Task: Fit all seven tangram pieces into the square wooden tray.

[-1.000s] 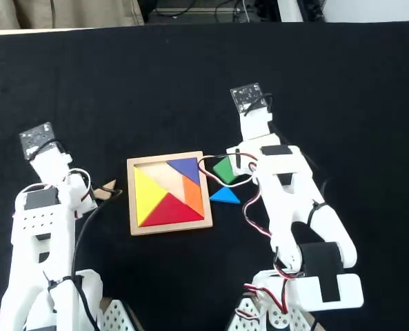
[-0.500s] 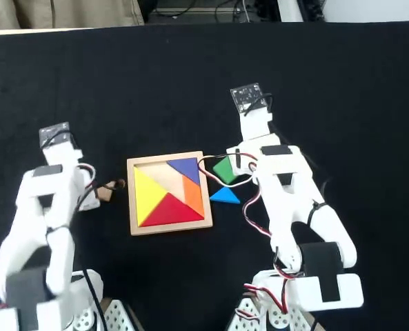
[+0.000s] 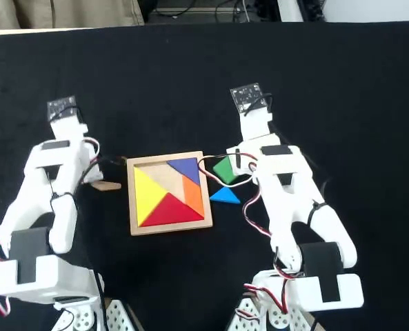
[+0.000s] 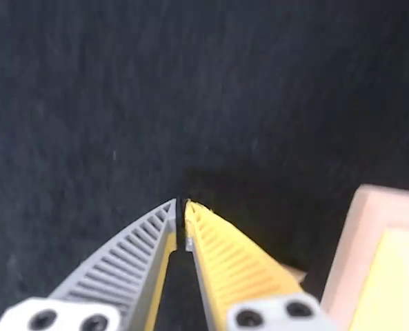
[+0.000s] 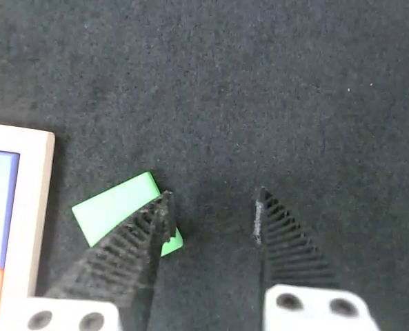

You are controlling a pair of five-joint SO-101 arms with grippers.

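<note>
Tray partly filled, between both tools. I see left tool pinched shut, empty, tray corner just beside it; tan piece near it on table. Right tool half open, gripping nothing; green piece against one finger, outside gap. Light-blue triangle close by.
</note>
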